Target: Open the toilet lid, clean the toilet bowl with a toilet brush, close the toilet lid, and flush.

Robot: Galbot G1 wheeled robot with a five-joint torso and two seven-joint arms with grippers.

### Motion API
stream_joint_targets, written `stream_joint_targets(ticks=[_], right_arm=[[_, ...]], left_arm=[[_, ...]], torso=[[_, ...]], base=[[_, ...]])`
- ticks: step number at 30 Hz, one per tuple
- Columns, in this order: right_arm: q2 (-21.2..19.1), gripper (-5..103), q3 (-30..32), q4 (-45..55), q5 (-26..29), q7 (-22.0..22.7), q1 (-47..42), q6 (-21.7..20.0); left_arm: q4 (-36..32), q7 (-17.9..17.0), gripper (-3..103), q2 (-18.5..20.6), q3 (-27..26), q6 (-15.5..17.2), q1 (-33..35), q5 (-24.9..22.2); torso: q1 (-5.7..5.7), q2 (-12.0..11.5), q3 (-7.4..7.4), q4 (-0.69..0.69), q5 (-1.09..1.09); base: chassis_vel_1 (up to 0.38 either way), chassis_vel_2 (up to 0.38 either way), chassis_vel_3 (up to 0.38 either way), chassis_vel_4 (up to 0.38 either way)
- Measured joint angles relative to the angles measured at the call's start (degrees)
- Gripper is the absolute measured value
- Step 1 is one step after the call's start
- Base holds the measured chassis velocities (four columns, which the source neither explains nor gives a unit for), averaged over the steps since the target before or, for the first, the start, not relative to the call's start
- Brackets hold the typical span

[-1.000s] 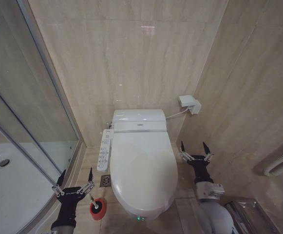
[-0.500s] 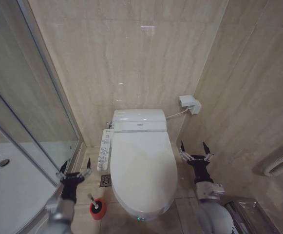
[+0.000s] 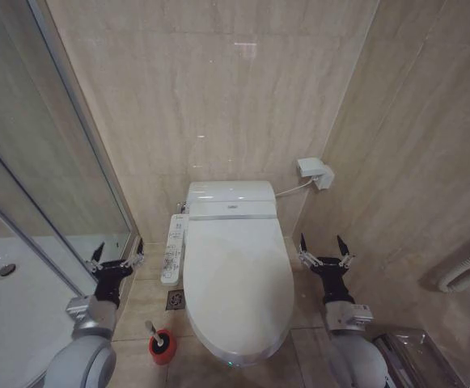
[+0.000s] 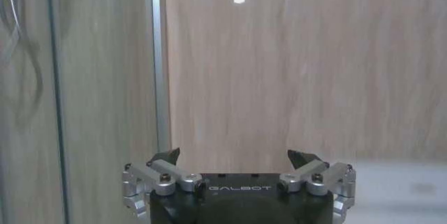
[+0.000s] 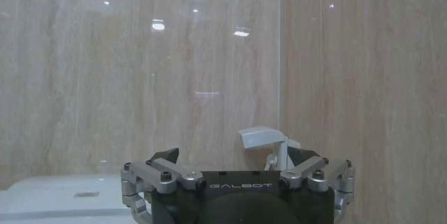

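Meanwhile the left hand [image 3: 115,255] hangs wide open and empty beside the shower glass [image 3: 48,186], with the control panel [image 3: 173,250] just to its right. Below and right of it the brush [image 3: 155,335] stands in its red holder [image 3: 162,346] on the floor. Across the shut lid [image 3: 239,279], the right hand [image 3: 322,246] waits, also spread wide.

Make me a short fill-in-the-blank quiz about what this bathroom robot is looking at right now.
1. The toilet lid is ____, covering the bowl.
2. The toilet brush stands in a ____ holder cup on the floor.
3. The left gripper hangs open and holds ____.
4. The right gripper is open, on the robot's ____ side of the toilet.

Missing words: closed; red; nothing; right
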Motion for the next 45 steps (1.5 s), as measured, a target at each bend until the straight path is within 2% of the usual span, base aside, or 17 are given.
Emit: stream_joint_targets(ticks=[5, 12, 16, 18, 22, 31, 36, 45], right_arm=[[0.0, 100, 0.0, 0.0, 0.0, 0.0, 0.0, 0.0], [0.0, 100, 0.0, 0.0, 0.0, 0.0, 0.0, 0.0], [0.0, 100, 0.0, 0.0, 0.0, 0.0, 0.0, 0.0], [0.0, 100, 0.0, 0.0, 0.0, 0.0, 0.0, 0.0], [0.0, 100, 0.0, 0.0, 0.0, 0.0, 0.0, 0.0], [0.0, 100, 0.0, 0.0, 0.0, 0.0, 0.0, 0.0], [0.0, 100, 0.0, 0.0, 0.0, 0.0, 0.0, 0.0], [0.0, 100, 0.0, 0.0, 0.0, 0.0, 0.0, 0.0]], left_arm=[[-6.2, -0.9, 100, -0.3, -0.4, -2.8, 3.1, 3.9], [-5.1, -1.6, 100, -0.2, -0.3, -4.2, 3.5, 4.3], [-1.5, -2.1, 100, 0.1, -0.4, -6.2, 2.8, 3.9], [4.6, -2.4, 100, 0.3, -0.6, -10.2, 1.9, 3.5], [9.6, -2.3, 100, 0.2, -0.3, -12.7, 1.1, 3.2], [11.8, -2.1, 100, 0.4, 0.7, -13.2, -1.6, 3.2], [9.0, -1.9, 100, 0.7, 0.1, -11.7, -2.2, 2.1], [10.3, -0.8, 100, -0.8, 1.2, -13.4, -1.0, 3.9]], torso=[[0.0, 0.0, 0.0, 0.0, 0.01], [0.0, 0.0, 0.0, -0.01, 0.0], [0.0, 0.0, 0.0, -0.01, 0.0], [0.0, 0.0, 0.0, -0.01, -0.01], [0.0, 0.0, 0.0, -0.01, -0.02], [0.0, 0.0, 0.0, -0.01, -0.01], [0.0, 0.0, 0.0, -0.01, 0.01], [0.0, 0.0, 0.0, -0.01, 0.0]], base=[[0.0, 0.0, 0.0, 0.0], [0.0, 0.0, 0.0, 0.0], [0.0, 0.0, 0.0, 0.0], [0.0, 0.0, 0.0, 0.0], [0.0, 0.0, 0.0, 0.0], [0.0, 0.0, 0.0, 0.0], [0.0, 0.0, 0.0, 0.0], [0.0, 0.0, 0.0, 0.0]])
